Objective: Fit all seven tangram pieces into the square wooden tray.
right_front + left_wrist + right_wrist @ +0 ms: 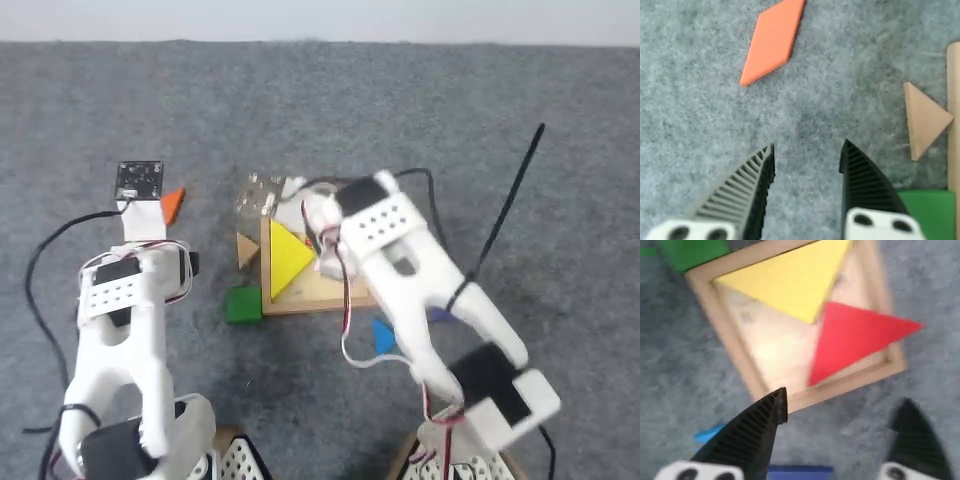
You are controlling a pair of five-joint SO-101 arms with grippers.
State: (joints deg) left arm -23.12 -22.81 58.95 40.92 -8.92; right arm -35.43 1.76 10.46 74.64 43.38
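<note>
Seating looks like the job in hand: the red piece needs to lie flat inside the frame.

From the high view, the square wooden tray (318, 298) sits mid-table with the yellow triangle (285, 255) in it, and the right arm (420, 270) is stretched over its far half. Loose pieces ring it: a green square (243, 303) at one corner, a tan triangle (244, 250) just beside the same side, an orange parallelogram (173, 205) farther out by the left arm (125, 300), and a blue triangle (383, 336) near the right arm.

The left wrist view shows the left gripper (808, 146) spread apart and holding nothing, hovering over bare carpet between the orange and tan pieces.

The right wrist view shows the right gripper (845, 397) likewise released and empty, poised just outside the tray's rim. The red triangle (855, 337) touches the yellow one, but one sharp tip runs out over the rim (so it probably rides on the wood rather than lying flat). A dark blue piece (800, 471) lies on the carpet below the fingers.

To do this well, I would nudge the overhanging tip inward with one finger, turning the red piece until its long edge lies along the rim and a short edge meets the yellow. Push low and slowly, since a hard shove could slide the tray or lift the yellow piece.
</note>
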